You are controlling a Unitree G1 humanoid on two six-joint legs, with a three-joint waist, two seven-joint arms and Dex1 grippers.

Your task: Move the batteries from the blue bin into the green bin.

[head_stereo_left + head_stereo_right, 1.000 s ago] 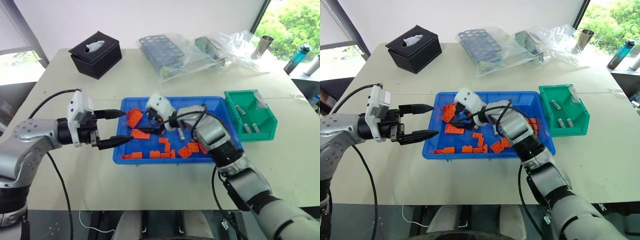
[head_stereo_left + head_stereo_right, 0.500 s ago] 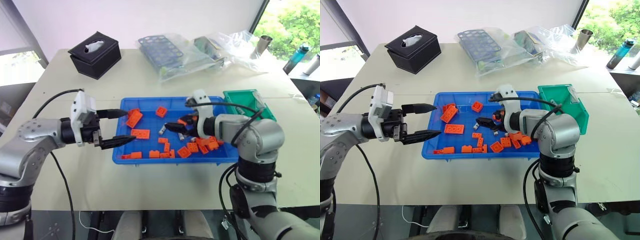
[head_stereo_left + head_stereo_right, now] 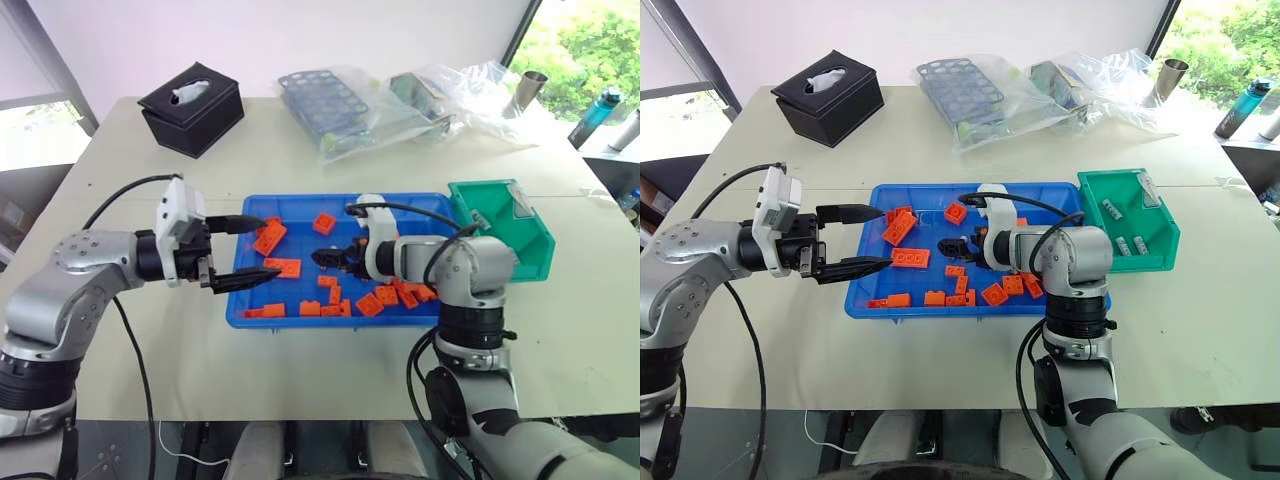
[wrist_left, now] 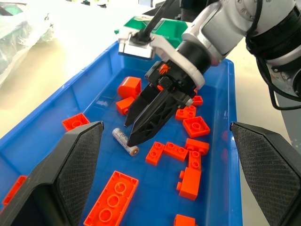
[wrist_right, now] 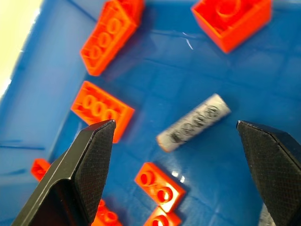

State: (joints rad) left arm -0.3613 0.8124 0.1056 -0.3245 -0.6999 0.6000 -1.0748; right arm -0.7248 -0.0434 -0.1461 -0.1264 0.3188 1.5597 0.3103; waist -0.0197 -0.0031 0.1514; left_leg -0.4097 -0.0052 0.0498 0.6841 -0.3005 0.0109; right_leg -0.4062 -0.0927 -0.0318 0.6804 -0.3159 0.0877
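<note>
Right gripper [image 4: 141,129] low inside blue bin [image 3: 420,204], fingers spread wide, empty, battery [image 5: 193,123] lying flat between them. Left gripper [image 3: 258,250] at bin's 9 o'clock rim, fingers apart, empty. Green bin [image 3: 540,262] at 3 o'clock, batteries [image 3: 1127,245] inside.

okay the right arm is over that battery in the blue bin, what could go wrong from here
1. The battery lies loose on the blue bin floor between the open right end effector fingers; being round, it could roll away as they close.
2. Orange bricks sit close beside it, so a finger might catch one instead, or pinch it along with the battery.
3. The left end effector, open over the bin's left edge, may crowd the lift.
</note>
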